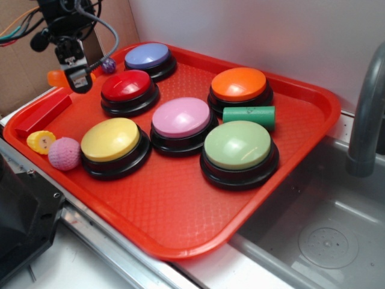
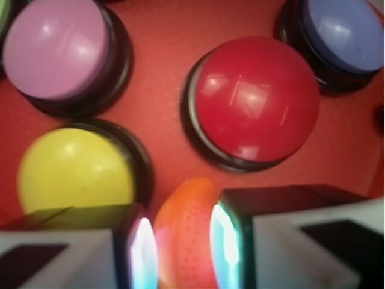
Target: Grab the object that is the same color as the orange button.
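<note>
nearest in the wrist view: claw (image 2: pixel 180 253) closed down onto the orange wedge (image 2: pixel 183 235), fingers (image 2: pixel 141 256) pressed against both of its flanks. wedge upright between them, long axis running away from the camera toward the red button (image 2: pixel 255 99), rounded tip pointing that way. beyond on the left, yellow button (image 2: pixel 75 171), then pink button (image 2: pixel 57 48); far right, blue button (image 2: pixel 343 33).

exterior view: claw (image 1: pixel 77 81) up at the red tray's (image 1: pixel 180 229) far left corner, wedge (image 1: pixel 57 78) sticking out sideways to the left, lifted above the red bar (image 1: pixel 45 113). orange button (image 1: pixel 239 84) well apart, across the tray.
</note>
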Controlling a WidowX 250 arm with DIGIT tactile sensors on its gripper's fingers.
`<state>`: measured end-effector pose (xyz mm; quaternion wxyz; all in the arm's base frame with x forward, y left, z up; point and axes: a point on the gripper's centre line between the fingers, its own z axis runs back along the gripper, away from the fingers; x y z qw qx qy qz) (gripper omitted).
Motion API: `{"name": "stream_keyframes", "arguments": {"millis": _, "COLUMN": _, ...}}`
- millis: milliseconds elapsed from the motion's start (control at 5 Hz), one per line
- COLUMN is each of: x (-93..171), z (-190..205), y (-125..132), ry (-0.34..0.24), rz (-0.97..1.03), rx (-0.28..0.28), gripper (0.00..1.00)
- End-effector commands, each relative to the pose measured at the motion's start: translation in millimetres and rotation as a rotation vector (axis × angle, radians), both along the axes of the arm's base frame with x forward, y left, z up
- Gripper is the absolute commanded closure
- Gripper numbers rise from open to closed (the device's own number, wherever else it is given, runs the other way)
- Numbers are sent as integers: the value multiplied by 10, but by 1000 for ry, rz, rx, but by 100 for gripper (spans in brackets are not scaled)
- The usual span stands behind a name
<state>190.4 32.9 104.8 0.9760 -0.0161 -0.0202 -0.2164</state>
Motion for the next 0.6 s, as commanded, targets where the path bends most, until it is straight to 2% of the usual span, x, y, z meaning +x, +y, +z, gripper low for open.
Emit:
{"name": "stream_keyframes", "arguments": {"millis": 0, "x": 164, "z": 530, "y": -398, "ry": -36, "rz": 309, "rx": 29, "gripper": 100}}
{"name": "stream_keyframes", "arguments": {"millis": 200, "x": 167, "z": 650, "y": -511, "ry": -73, "rz": 405, "rx": 20, "gripper": 100}}
{"name": "stream_keyframes", "arguments": {"millis": 400, "x": 167, "z": 648, "y": -482, "ry": -28, "rz": 481, "rx": 48, "gripper": 100}}
